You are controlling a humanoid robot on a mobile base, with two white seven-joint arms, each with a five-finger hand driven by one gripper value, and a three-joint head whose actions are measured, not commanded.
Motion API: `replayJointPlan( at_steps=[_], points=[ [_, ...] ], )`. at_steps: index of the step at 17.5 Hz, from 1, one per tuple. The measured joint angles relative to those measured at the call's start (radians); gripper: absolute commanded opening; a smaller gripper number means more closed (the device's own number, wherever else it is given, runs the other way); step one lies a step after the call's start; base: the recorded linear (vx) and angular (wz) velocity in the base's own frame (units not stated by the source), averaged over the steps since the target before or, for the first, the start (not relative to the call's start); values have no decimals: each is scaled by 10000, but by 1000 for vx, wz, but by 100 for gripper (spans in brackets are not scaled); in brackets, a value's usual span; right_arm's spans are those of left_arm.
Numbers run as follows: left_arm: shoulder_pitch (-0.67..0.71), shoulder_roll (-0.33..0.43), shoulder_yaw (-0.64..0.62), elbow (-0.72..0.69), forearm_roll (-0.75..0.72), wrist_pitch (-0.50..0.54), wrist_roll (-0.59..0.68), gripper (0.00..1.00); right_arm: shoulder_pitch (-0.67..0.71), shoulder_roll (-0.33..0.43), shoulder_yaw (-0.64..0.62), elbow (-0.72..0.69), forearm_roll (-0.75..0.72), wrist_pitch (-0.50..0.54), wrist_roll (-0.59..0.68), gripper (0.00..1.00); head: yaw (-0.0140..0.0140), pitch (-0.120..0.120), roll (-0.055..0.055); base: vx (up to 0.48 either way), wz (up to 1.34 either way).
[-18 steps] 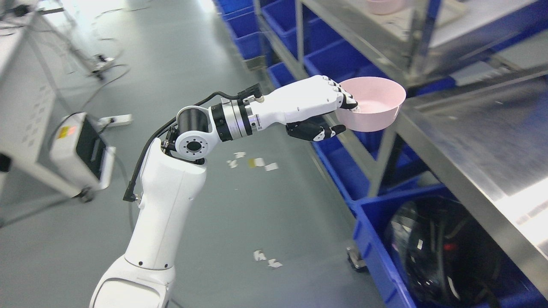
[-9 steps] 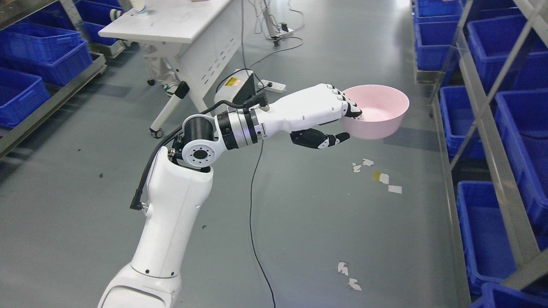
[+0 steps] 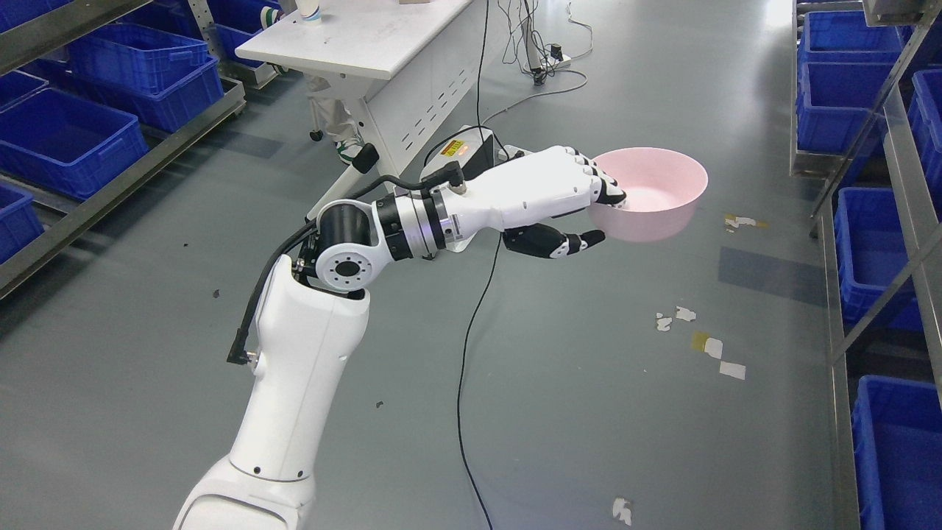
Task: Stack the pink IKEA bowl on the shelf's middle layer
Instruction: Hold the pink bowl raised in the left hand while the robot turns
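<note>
Since the last look our view has swung left, away from the steel shelf, so we now face open grey floor (image 3: 574,412). Our left hand (image 3: 567,195) grasps the pink bowl (image 3: 655,193), fingers hooked over its near rim and thumb beneath, holding it upright in the air. Beyond stand a white table (image 3: 368,44) and blue bins (image 3: 846,81).

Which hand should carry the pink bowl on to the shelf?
Left. The left hand already grips the pink bowl by its near rim above the floor; the right arm is out of view.
</note>
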Motion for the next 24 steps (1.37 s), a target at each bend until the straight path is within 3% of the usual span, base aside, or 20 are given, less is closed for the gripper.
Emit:
replayJointPlan(
  at_steps=[24],
  points=[
    [52, -56, 8, -11, -16, -25, -5, 3, 1, 0, 0, 0, 0, -14, 63, 100, 0, 0, 0, 351, -124]
  ],
)
